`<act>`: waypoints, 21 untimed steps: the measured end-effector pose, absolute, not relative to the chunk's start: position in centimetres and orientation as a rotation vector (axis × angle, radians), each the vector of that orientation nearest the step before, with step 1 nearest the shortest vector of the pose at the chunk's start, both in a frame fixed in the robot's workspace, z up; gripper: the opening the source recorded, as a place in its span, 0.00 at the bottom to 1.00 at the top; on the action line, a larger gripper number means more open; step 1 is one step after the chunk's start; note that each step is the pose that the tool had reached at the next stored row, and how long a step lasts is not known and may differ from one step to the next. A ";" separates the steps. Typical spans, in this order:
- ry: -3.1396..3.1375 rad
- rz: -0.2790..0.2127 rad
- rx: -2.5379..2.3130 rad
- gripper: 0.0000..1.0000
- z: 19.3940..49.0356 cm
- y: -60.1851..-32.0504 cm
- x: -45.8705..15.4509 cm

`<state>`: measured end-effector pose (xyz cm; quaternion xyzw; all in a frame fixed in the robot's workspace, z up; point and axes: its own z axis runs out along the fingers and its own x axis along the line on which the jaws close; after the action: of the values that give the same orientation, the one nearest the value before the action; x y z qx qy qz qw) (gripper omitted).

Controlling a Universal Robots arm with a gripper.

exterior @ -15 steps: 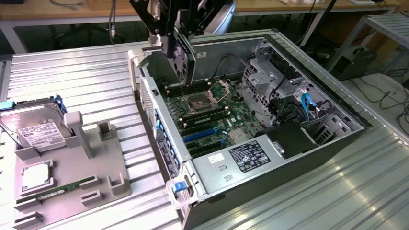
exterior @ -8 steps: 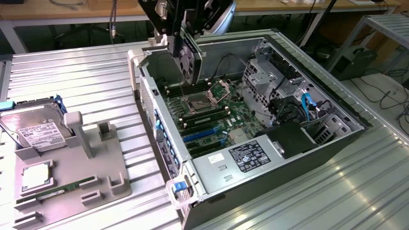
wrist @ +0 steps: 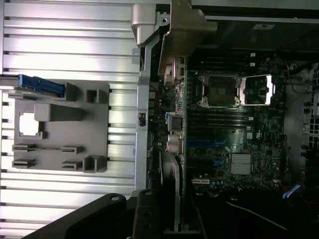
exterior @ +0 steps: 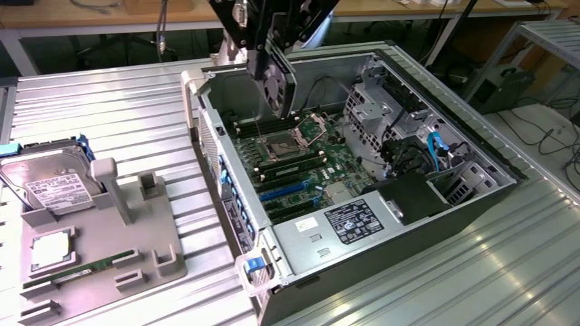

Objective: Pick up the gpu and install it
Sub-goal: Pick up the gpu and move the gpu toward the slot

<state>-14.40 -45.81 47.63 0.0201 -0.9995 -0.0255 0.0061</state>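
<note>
We are viewing an open computer case (exterior: 408, 258) lying on a ribbed metal table (exterior: 109, 115), with its walls rising around the exposed motherboard (exterior: 299, 163). A grey parts holder (exterior: 163, 265) carrying a hard drive (exterior: 45, 183) is sitting beside it. The gpu (exterior: 279, 88), a thin card with a black round fan, is hanging upright over the motherboard, and the gripper (exterior: 263, 51) is clamping its upper part

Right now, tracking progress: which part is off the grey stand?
The gpu, gripped by the hand above the open case; hard drive and CPU sit on the stand.
</note>
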 end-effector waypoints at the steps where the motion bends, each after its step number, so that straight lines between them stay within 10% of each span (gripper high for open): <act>1: -3.128 -0.080 0.063 0.27 47.6 -45.8 -14.3; 21: -3.128 -0.080 0.063 0.27 47.6 -45.8 -11.6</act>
<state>-11.57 -45.81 47.57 0.0201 -0.9995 -0.0255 0.0060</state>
